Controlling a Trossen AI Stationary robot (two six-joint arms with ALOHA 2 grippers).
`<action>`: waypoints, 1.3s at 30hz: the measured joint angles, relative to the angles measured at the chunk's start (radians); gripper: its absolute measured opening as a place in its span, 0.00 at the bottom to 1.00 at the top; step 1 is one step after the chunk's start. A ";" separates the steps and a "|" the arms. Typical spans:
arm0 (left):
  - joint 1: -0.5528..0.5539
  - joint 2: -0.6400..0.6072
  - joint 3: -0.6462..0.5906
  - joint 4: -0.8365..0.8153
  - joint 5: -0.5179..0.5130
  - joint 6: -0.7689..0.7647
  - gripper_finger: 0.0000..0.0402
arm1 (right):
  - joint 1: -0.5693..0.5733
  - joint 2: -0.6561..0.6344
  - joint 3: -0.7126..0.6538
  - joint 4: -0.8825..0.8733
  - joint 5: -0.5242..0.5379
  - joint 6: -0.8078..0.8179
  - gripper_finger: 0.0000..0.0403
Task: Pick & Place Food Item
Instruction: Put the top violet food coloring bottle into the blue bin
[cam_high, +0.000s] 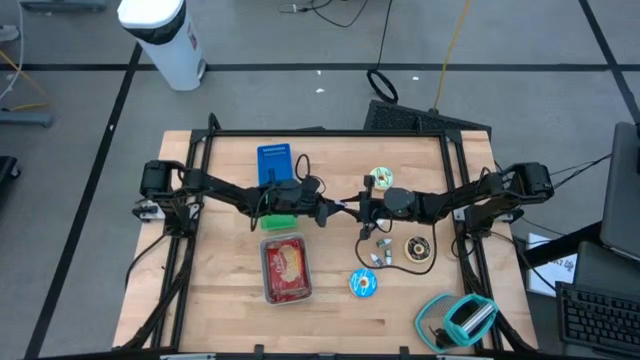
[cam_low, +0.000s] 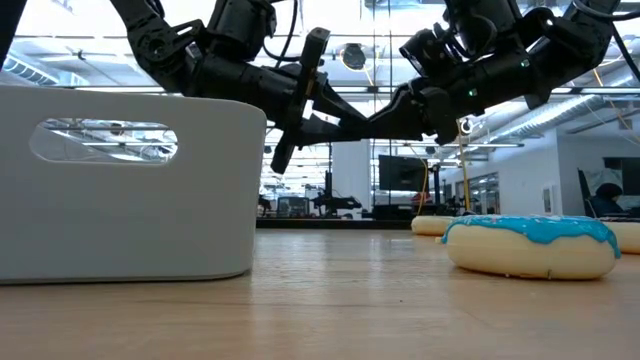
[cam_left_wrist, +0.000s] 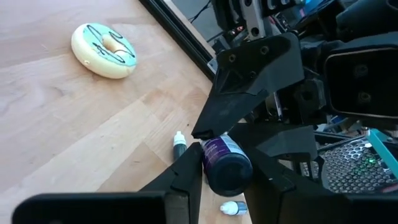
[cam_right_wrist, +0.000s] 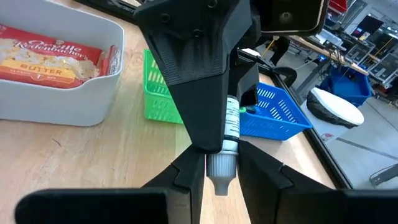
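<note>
Bottle (cam_right_wrist: 229, 140) hangs between my two claws above the table, long axis running claw to claw; both clamp it (handover midway), left claw (cam_left_wrist: 225, 163) on base, right claw (cam_right_wrist: 221, 163) on cap.

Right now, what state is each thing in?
bottle: lifted off the table, gripped from both sides
right gripper: jaws shut on bottle
left gripper: jaws shut on bottle
white bin: holds popcorn packet
blue-iced doughnut: lying flat

Small dark-bodied bottle (cam_left_wrist: 225, 163) between both fingers
</note>
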 joint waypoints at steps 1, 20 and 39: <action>0.000 0.000 0.000 0.003 0.000 0.006 0.23 | 0.000 0.000 0.000 0.000 0.000 0.009 0.20; 0.072 -0.165 0.001 -0.054 0.100 0.280 0.23 | 0.005 0.000 -0.001 -0.092 0.001 0.237 0.59; 0.225 -0.437 -0.391 -0.128 -0.329 0.349 0.23 | 0.003 -0.205 -0.029 -0.229 0.002 0.240 0.55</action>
